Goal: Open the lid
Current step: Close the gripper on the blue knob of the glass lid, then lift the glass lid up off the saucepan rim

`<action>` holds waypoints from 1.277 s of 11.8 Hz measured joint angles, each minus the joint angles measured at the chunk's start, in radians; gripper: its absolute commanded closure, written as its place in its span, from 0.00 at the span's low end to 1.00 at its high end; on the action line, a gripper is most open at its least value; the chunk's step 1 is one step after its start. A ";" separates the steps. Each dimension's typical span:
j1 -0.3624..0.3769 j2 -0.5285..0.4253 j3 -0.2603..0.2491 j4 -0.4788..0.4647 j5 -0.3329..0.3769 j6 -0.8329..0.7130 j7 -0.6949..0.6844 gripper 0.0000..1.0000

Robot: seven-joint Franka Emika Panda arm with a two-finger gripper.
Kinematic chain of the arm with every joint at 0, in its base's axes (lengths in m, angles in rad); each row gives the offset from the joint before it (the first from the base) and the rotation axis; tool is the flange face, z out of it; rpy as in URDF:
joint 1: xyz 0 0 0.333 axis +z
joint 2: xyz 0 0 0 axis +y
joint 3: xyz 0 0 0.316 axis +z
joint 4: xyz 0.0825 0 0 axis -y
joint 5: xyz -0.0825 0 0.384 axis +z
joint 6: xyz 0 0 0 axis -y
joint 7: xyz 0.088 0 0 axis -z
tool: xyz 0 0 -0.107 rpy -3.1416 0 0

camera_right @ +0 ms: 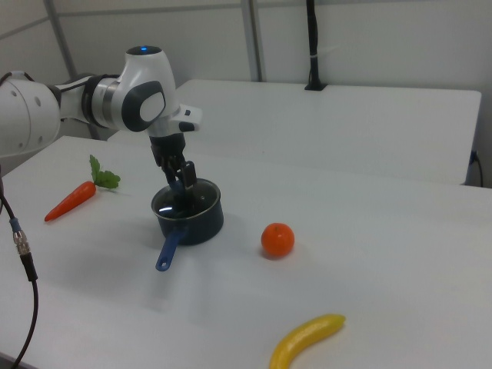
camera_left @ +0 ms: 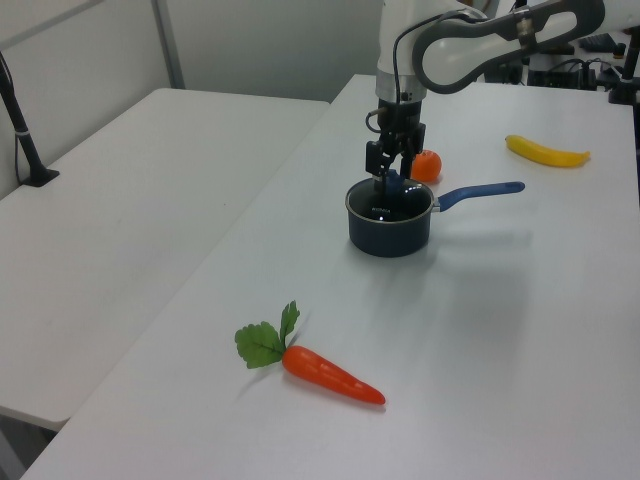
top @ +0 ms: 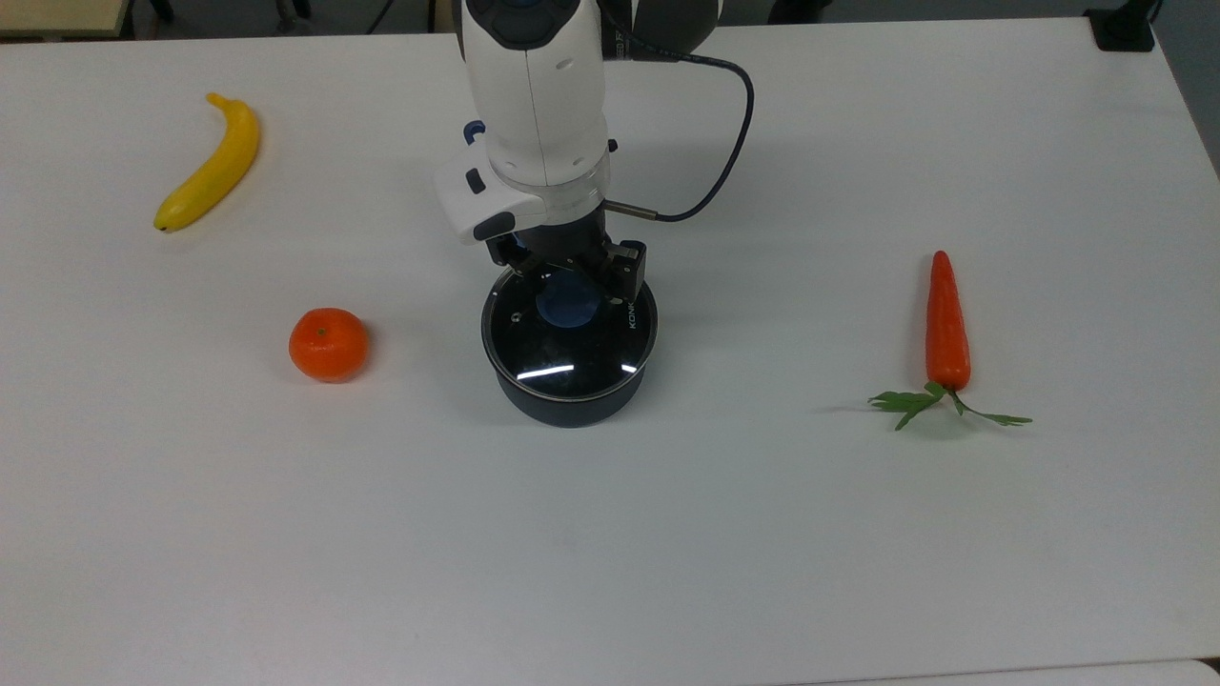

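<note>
Glass lid (top: 570, 348) sits on the saucepan (camera_left: 390, 228) at table centre. My gripper (top: 569, 278) straddles its blue knob (top: 568, 303), jaws open. I judge grasping underway; next, close and lift straight.

Bright, even overhead light; soft shadows on the white table (top: 858, 572); a glare streak on the lid (top: 545, 371)

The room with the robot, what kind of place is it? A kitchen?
Probably a robot lab, not a kitchen. A white robot arm works at plain white tables, and the carrot, banana and orange are spaced out around the saucepan like practice props.
</note>
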 measured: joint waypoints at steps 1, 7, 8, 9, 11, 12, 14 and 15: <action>0.000 0.000 0.000 0.000 0.000 0.000 0.005 0.28; 0.000 0.000 -0.001 0.003 0.000 0.000 0.014 0.50; 0.000 -0.001 -0.001 0.003 0.000 0.000 0.015 0.50; 0.000 -0.001 -0.002 0.003 0.000 0.000 0.015 0.52; 0.000 -0.010 -0.002 0.008 0.000 0.000 0.015 0.53; 0.000 -0.021 -0.003 0.012 0.000 -0.008 0.015 0.53; -0.008 -0.057 -0.011 0.018 0.000 -0.061 0.015 0.53; -0.025 -0.082 -0.015 0.018 0.000 -0.102 0.012 0.54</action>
